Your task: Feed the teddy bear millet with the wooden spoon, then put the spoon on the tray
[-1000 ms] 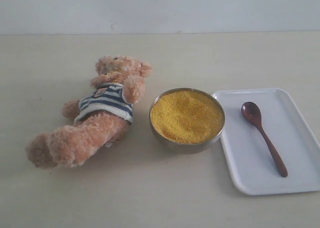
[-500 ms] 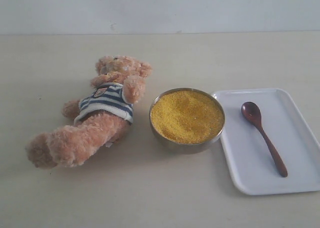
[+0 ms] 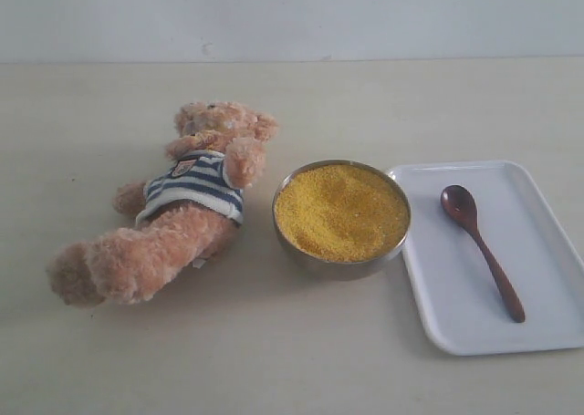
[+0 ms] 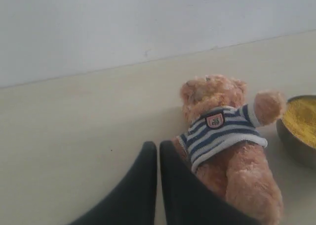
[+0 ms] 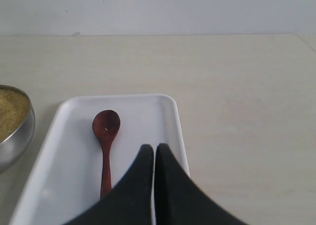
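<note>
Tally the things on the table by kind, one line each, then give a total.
Teddy bear: 1
Steel bowl, full of millet: 1
Wooden spoon: 1
White tray: 1
Total: 4

Lit softly and evenly from above, somewhat dim. Faintly shadowed toward 6 o'clock beneath teddy bear and steel bowl. Slightly soft and washed out throughout; blurred, near black on left gripper and right gripper.
</note>
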### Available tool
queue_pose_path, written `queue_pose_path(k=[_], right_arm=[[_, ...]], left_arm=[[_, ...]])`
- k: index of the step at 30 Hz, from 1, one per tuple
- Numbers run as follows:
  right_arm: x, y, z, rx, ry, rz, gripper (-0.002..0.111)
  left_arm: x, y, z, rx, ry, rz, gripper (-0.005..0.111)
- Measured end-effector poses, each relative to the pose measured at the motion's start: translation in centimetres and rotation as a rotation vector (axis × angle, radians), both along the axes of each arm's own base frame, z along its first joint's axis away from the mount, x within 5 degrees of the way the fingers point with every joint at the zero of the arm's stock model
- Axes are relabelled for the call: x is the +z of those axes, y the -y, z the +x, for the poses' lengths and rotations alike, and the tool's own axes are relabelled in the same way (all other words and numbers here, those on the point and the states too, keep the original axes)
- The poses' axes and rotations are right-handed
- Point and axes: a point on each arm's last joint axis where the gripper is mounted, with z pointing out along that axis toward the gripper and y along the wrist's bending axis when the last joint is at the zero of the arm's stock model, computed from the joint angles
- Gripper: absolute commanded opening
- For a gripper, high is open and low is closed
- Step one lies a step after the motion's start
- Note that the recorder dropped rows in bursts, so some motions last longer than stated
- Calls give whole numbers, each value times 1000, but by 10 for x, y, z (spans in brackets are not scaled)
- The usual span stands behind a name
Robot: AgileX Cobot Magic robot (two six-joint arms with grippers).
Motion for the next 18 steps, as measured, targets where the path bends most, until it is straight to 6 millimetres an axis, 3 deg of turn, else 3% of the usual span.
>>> queue_pose_path(k=[8, 18], right_arm=[[0, 0, 0, 0, 0, 0, 0], [-1, 0, 0, 0, -4, 0, 0]], left_arm=[[-1, 1, -6, 54, 194, -13, 4], [-43, -11, -4, 312, 203, -110, 4]])
